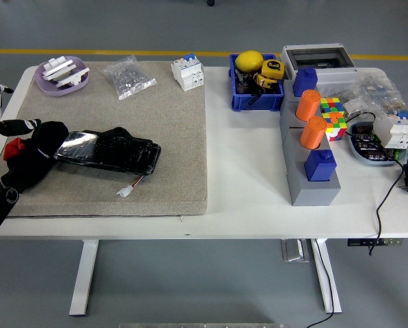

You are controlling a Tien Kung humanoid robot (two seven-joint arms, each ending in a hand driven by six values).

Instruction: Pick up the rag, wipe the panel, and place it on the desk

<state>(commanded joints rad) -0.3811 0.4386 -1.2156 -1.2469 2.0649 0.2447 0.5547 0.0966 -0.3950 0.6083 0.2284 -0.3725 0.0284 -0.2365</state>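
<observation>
The black rag (38,158) lies crumpled on the grey mat (169,137), against the left end of the glossy black panel (111,151). The panel lies flat on the mat, with a small white connector on red wires (126,190) at its front. My left hand (16,135) is at the picture's left edge, just left of the rag. One black finger (20,125) points right above the rag, and the hand is relaxed and holds nothing. Whether it still touches the rag's left edge is unclear. My right arm is out of view.
A purple dish (61,75) with white parts, a bag of small parts (127,76) and a white breaker (188,72) stand along the mat's far edge. A blue bin (256,82), a grey block stand (311,157) with orange cylinders, and a colour cube (332,113) are on the right.
</observation>
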